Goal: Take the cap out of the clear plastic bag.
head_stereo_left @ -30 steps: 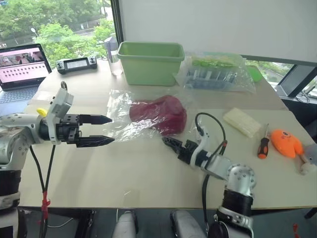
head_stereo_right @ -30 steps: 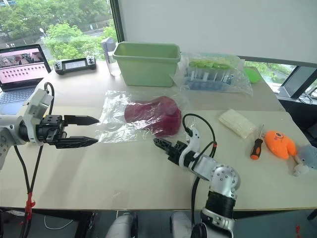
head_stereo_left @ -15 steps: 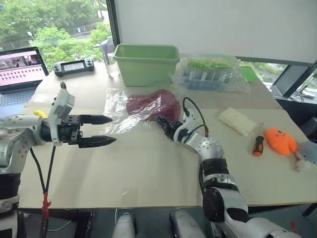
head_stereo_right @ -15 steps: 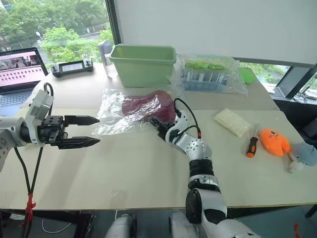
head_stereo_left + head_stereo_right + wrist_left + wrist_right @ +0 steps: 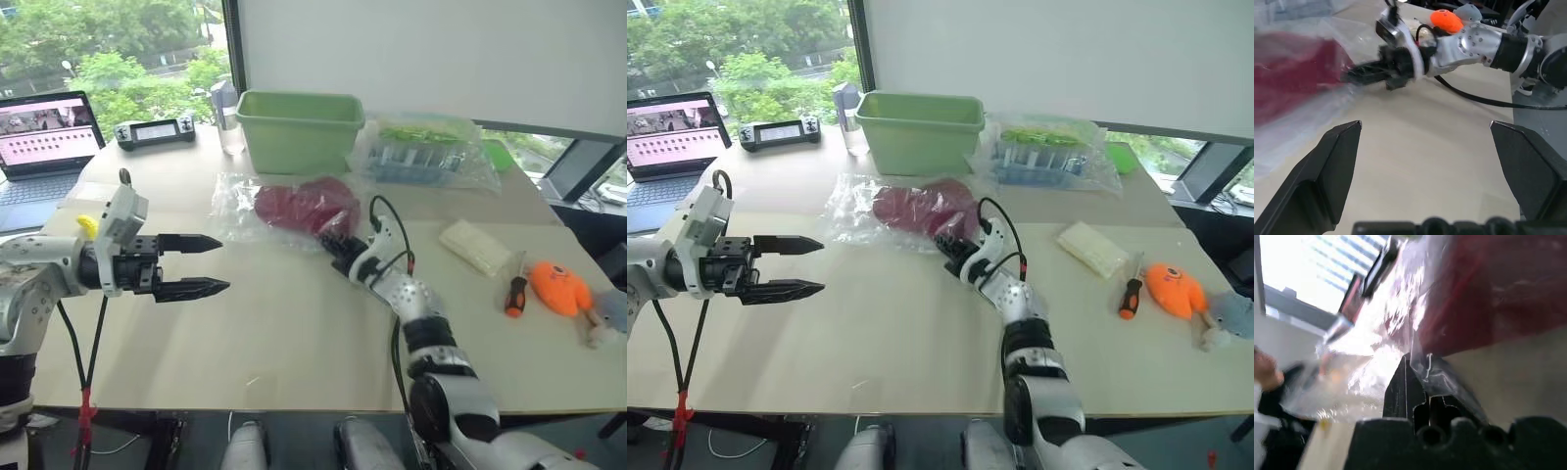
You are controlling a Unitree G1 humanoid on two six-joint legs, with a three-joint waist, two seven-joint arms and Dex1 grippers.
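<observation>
Cap [image 5: 304,204] inside clear plastic bag [image 5: 240,201], right claw [image 5: 328,238] pinching bag's near edge

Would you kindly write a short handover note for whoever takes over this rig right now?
Right gripper: fingers shut at the near edge of the clear plastic bag, beside the cap; the right wrist view shows bag film pinched between them.
Left gripper: fingers open, holding nothing, hanging above the table short of the bag's other end.
The cap lies inside the bag on the table, in front of the green bin.
Done: the right side has a hold on the bag.
Left: get the cap out of the bag, probably with the left gripper's help.
</observation>
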